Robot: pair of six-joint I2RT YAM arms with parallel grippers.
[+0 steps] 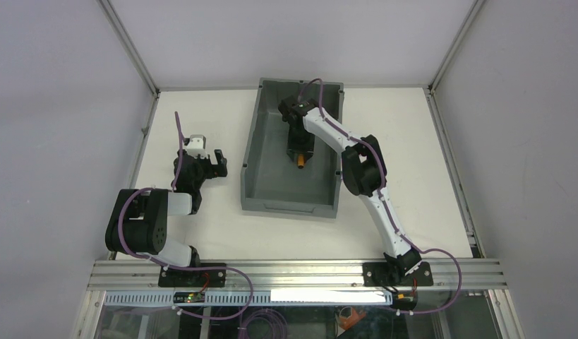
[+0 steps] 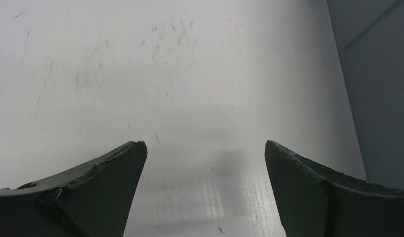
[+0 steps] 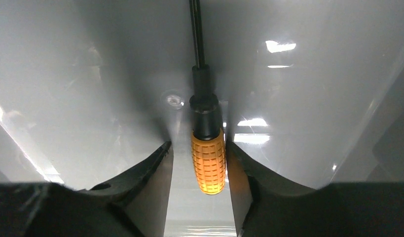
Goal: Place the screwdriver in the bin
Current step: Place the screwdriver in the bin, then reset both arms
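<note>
Left gripper (image 2: 204,144) hangs over bare table (image 2: 140,74) at left-centre of the top view. Its jaws are wide apart w/ nothing btwn them. It sits beside the bin's (image 3: 91,74) outer wall, prob. parked there to stay out of the other arm's way.

Farther up, the right gripper (image 3: 199,145) is down inside the bin, jaws a little apart & bracketing the screwdriver (image 3: 208,160) at bottom centre of the right wrist view. There's a clear gap on the frame-left side of the orange handle. The frame-right finger is v. close, maybe touching. No squeeze shows, so it reads as a loose bracket, not a clamp.

The handle's butt points at the camera & the black shaft runs straight to the top edge, seemingly resting on the grey floor. It lies along the bin's long axis, likely b/c the arm comes in lengthwise, which keeps it off the sloped walls. In the top view the orange tip shows mid-bin, just below the gripper.

The task looks basically done. The next move calls for a straight lift, since the close finger could nudge the handle.
</note>
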